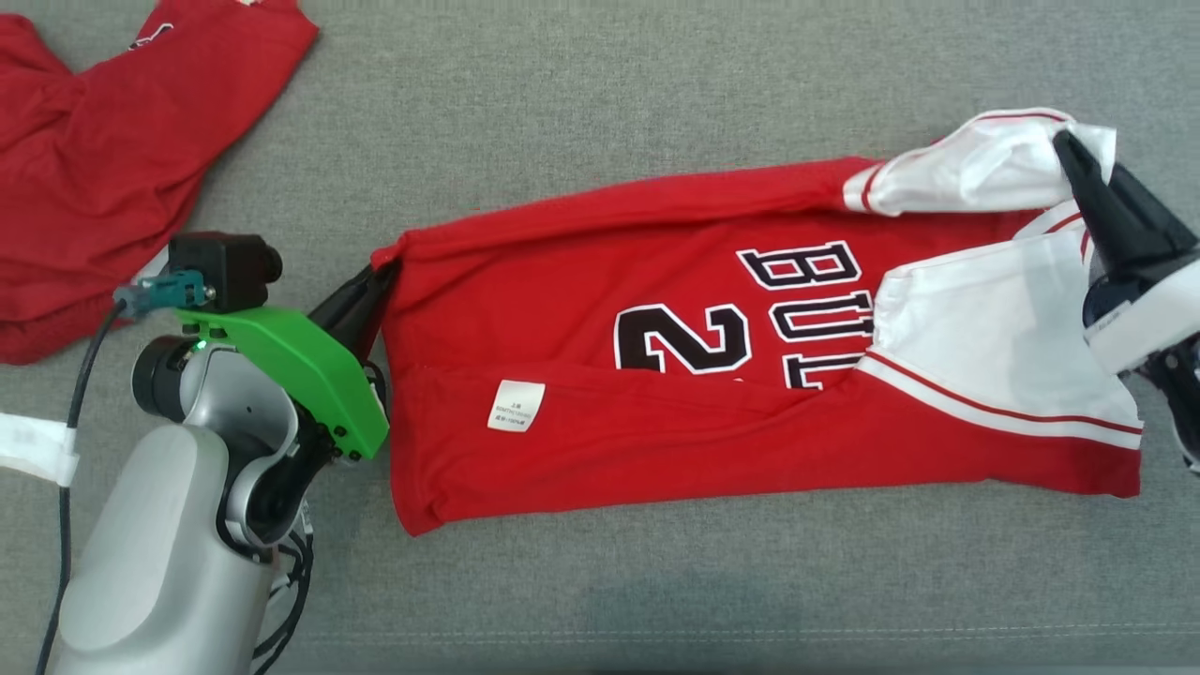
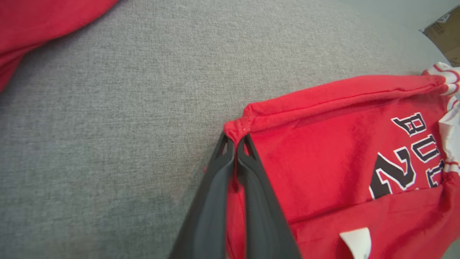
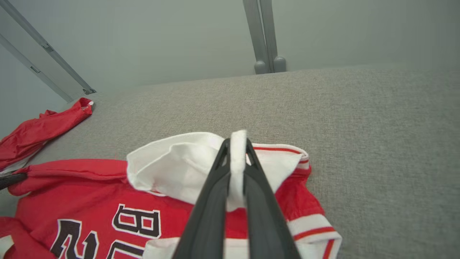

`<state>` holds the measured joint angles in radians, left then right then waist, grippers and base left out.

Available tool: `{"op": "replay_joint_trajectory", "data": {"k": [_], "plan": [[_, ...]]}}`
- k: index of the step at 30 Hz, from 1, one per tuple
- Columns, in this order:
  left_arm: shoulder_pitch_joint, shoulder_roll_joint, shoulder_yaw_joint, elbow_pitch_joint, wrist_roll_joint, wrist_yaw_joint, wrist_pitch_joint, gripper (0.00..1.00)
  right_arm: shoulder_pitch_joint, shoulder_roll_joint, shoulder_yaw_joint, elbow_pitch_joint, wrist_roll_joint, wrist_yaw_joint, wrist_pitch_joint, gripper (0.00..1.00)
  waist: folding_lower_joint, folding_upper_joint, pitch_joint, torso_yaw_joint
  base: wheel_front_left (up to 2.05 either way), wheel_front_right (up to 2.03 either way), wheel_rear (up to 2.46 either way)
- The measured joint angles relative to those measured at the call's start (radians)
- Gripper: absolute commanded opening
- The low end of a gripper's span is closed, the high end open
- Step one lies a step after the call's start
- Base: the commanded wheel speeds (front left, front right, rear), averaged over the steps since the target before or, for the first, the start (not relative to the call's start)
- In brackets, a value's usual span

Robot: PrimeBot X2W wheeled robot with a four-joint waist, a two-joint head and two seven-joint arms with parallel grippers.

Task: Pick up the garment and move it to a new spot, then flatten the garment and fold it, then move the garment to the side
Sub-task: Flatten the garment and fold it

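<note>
Grey posts (image 3: 264, 36) beyond the garment (image 3: 90, 187), in right wrist view

Right gripper (image 3: 236, 144) rises from bottom centre. Both dark fingers pressed together on fold of white cloth; strip of it shows between them up to tips. Cloth is part of garment (image 3: 90, 187): red jersey, white sleeves with red stripes, black white-edged lettering, lying on grey fabric desk (image 3: 359, 126). White sleeve (image 3: 169, 165) bunched, lifted at pinch. Dark tip of left gripper (image 3: 14, 178) at left edge, touching jersey's red corner. Second red shirt (image 3: 39, 129) crumpled well apart, far left. Grey upright posts (image 3: 264, 36) behind desk.
</note>
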<state>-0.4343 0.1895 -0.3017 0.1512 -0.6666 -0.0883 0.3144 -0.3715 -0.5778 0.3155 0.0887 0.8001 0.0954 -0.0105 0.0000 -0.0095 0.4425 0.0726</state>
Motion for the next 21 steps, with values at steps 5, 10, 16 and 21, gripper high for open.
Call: {"op": "replay_joint_trajectory", "data": {"k": [5, 10, 16, 21], "plan": [[0.047, 0.010, 0.011, -0.008, -0.008, 0.000, -0.013, 0.00, 0.120, 0.029, 0.000, -0.041, 0.026, -0.021, -0.025, 0.00, 0.0000, 0.0000, -0.045, -0.013, 0.00, 0.00, 0.00], [0.089, 0.027, 0.028, -0.043, -0.009, 0.002, -0.016, 0.00, 0.220, 0.050, 0.016, -0.090, 0.048, -0.037, -0.033, 0.00, 0.0000, 0.0000, -0.075, -0.035, 0.00, 0.00, 0.00], [0.140, 0.025, 0.008, -0.071, -0.021, 0.002, -0.007, 0.00, 0.301, 0.040, 0.015, -0.122, 0.051, -0.067, -0.043, 0.00, 0.0000, 0.0000, -0.094, -0.058, 0.00, 0.00, 0.00], [0.172, 0.023, 0.005, -0.099, -0.026, 0.006, -0.006, 0.00, 0.329, 0.032, 0.009, -0.157, 0.047, -0.080, -0.053, 0.00, 0.0000, 0.0000, -0.099, -0.060, 0.00, 0.00, 0.00]]}}
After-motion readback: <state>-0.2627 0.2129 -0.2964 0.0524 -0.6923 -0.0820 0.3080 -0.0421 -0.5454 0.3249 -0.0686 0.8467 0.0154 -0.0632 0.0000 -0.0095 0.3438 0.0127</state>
